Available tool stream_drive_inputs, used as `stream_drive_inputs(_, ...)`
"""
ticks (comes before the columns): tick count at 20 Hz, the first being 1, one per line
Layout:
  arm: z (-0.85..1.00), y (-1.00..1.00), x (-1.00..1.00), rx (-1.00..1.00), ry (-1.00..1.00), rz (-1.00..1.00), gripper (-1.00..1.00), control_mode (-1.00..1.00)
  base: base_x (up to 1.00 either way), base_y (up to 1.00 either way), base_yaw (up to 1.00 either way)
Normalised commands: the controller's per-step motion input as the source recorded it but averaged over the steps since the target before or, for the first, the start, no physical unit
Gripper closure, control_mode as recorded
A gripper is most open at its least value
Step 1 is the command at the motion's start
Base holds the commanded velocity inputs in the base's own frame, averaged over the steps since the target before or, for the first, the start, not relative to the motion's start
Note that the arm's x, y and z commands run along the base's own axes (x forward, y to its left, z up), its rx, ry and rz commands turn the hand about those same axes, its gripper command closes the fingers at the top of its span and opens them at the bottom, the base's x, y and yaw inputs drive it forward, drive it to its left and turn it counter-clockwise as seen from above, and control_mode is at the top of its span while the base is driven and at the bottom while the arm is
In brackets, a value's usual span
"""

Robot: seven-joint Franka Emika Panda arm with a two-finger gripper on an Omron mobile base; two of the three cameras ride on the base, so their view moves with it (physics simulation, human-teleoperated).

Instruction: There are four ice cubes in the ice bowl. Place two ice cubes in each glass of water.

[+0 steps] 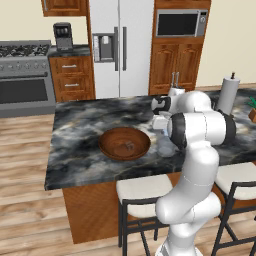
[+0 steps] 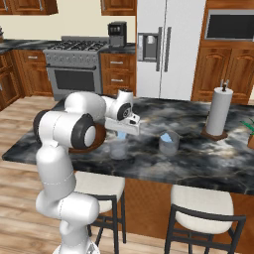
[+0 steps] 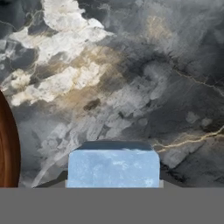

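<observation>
Over the marble counter (image 3: 144,78), I'm pinching a slick, light ice cube (image 3: 113,168) by its flat sides, fingers clamped on it.

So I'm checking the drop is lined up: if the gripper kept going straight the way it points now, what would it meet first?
Probably the glass just below the gripper, which holds an ice cube. The hand view shows marble counter ahead, so alignment is uncertain.

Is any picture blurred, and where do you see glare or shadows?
Hand view: the ice cube is soft-edged, near the lens. Left base view: the ice bowl is sharp, no strong shadow. Right base view: the glasses look faint; no glare.
</observation>
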Motion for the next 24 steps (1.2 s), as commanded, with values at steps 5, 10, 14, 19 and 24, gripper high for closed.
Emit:
stream_drive_inputs(5, -0.09, 0.03, -0.2, 0.0, -0.16, -0.12, 1.0, -1.0, 0.0, 0.0, 0.0)
stream_drive_inputs(10, 0.0, 0.0, -0.49, 0.0, -0.24, -0.16, 1.0, -1.0, 0.0, 0.0, 0.0)
stream_drive_inputs(14, 0.01, 0.0, -0.29, 0.0, -0.27, -0.17, 1.0, -1.0, 0.0, 0.0, 0.0)
stream_drive_inputs(19, 0.2, 0.12, 0.0, 0.0, -0.11, -0.1, 1.0, -1.0, 0.0, 0.0, 0.0)
stream_drive_inputs(24, 0.29, 0.14, 0.08, 0.0, 0.0, -0.03, 1.0, -1.0, 0.0, 0.0, 0.0)
